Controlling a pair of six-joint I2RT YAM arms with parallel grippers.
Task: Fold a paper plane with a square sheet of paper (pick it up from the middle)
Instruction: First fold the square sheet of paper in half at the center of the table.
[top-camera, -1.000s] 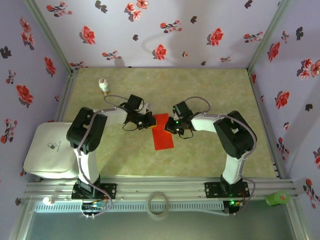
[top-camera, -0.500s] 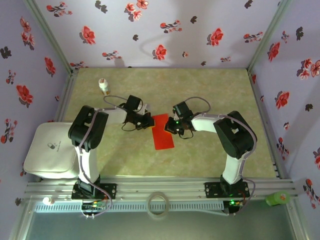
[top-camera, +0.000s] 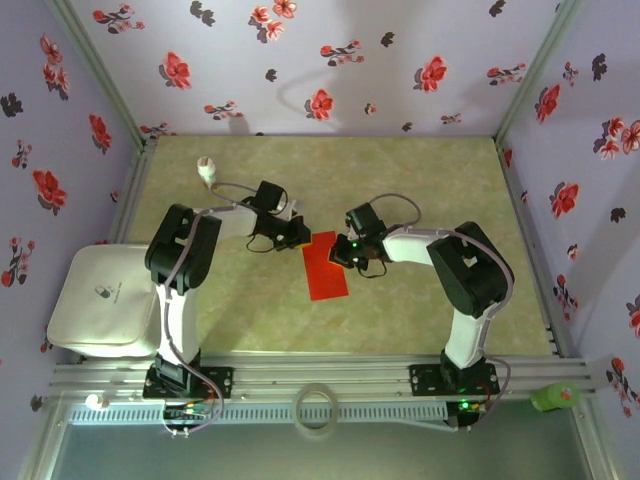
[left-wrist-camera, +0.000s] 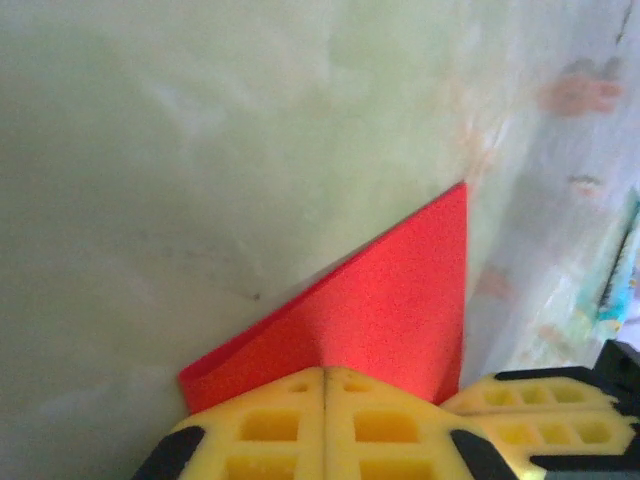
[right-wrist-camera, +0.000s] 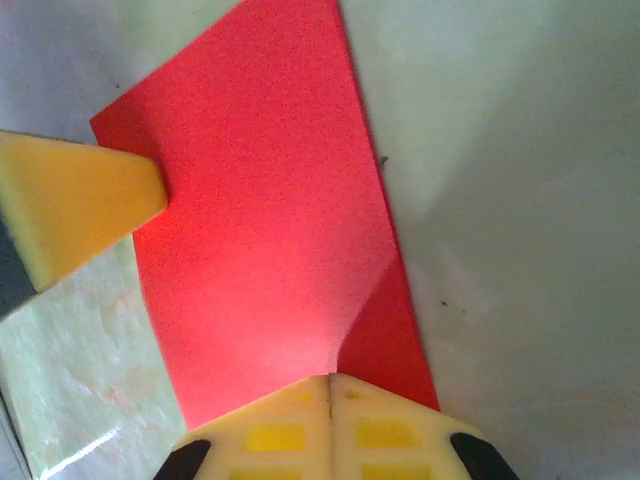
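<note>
Top camera high, looking down, wrist cameras close, all sharing the square sheet of paper

Sheet on table; bottle behind, far left

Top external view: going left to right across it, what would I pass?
white case → small white bottle → left gripper → folded red paper → right gripper → green object

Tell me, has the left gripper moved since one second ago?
Yes, slightly. Against the white bottle, the left gripper has shifted toward the far wall, shut on the square sheet of paper.
</note>
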